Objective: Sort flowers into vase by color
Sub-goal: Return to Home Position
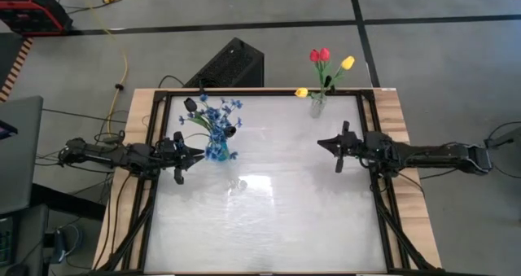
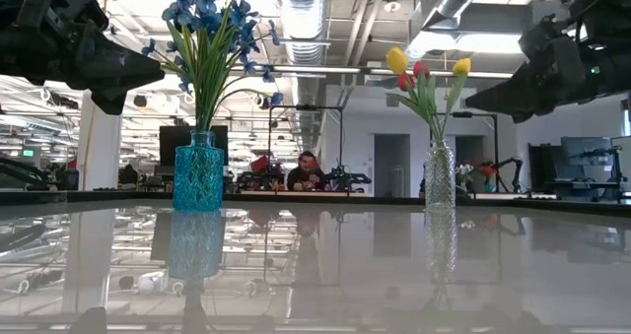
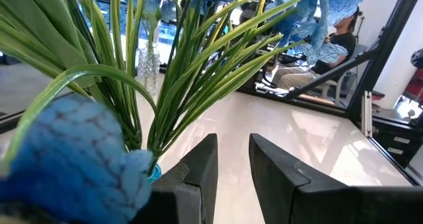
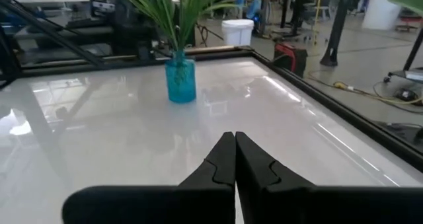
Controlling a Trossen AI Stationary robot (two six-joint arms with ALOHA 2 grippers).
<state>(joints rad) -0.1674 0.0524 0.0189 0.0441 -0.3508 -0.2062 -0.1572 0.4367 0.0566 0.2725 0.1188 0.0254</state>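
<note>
A blue glass vase [image 1: 216, 151] [image 2: 198, 171] stands on the table's left half. It holds blue blossom sprays [image 1: 220, 111] [image 3: 73, 158] and two black-headed blooms [image 1: 190, 105]. A clear glass vase [image 1: 317, 105] [image 2: 439, 176] stands near the far edge and holds red tulips [image 1: 319, 55] and yellow tulips [image 1: 348, 63]. My left gripper [image 1: 198, 154] [image 3: 232, 159] is open, just left of the blue vase at stem height, with nothing between its fingers. My right gripper [image 1: 322, 143] [image 4: 234, 154] is shut and empty. It hovers right of centre, pointing toward the blue vase [image 4: 180, 80].
A black frame [image 1: 370, 129] rims the glossy white table top. A black box [image 1: 232, 64] sits on the floor beyond the far edge, with cables and a red device [image 1: 32, 11] farther left. A seated person [image 2: 309, 171] shows in the room behind.
</note>
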